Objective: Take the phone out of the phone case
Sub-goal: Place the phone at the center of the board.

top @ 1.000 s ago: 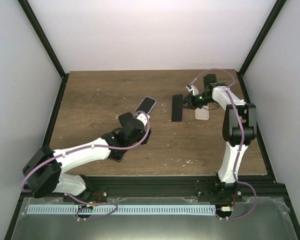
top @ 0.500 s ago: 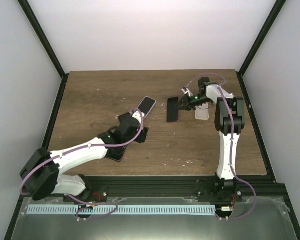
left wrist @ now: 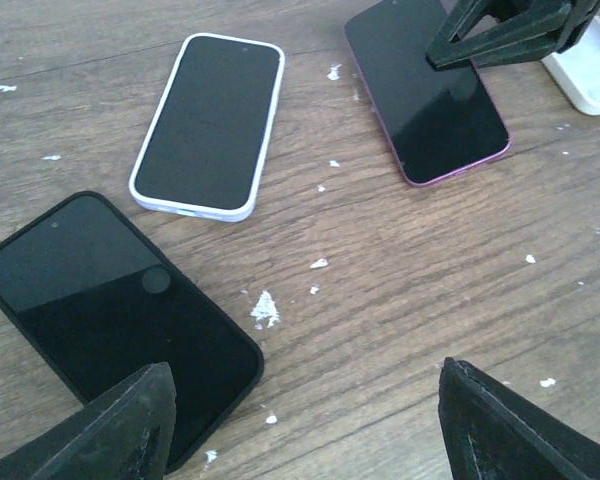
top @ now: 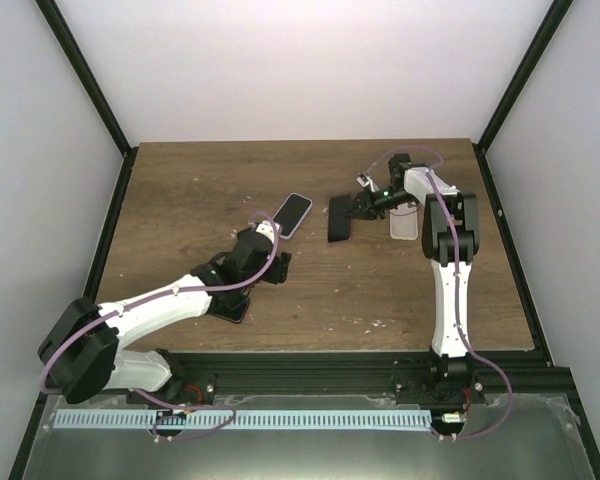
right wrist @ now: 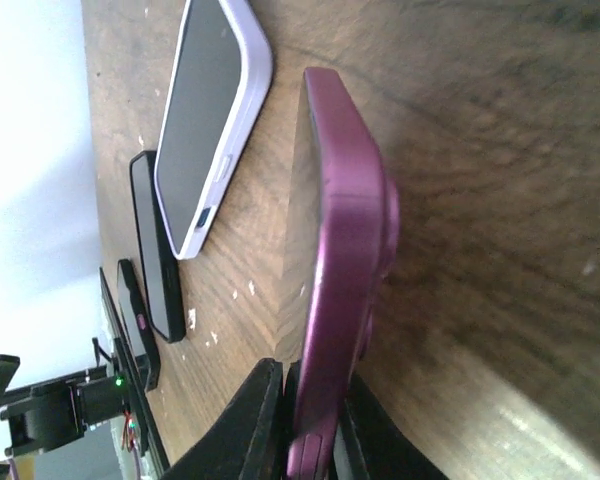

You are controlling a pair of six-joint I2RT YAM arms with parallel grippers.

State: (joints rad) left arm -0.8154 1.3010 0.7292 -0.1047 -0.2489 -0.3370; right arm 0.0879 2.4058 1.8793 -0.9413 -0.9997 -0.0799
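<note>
A phone in a pale lilac case (top: 292, 214) (left wrist: 210, 124) lies face up on the wooden table (top: 190, 190). My left gripper (top: 265, 240) (left wrist: 302, 400) hovers open just short of it, nothing between its fingers. A purple phone (top: 339, 218) (right wrist: 342, 230) (left wrist: 426, 92) is pinched at its long right side by my right gripper (top: 362, 204) (right wrist: 310, 378), its far end resting on the wood. Under that arm lies a white case (top: 404, 224) (left wrist: 592, 78). A black phone (left wrist: 118, 318) (right wrist: 158, 250) lies by the left fingers.
Another dark phone (top: 232, 308) peeks out under the left forearm. White specks (left wrist: 266, 308) dot the wood. Black frame posts (top: 500, 110) and white walls close in the table's sides and back.
The right gripper has carried the purple phone a little to the left, away from the white case. The left gripper has shifted slightly back and left, still open.
</note>
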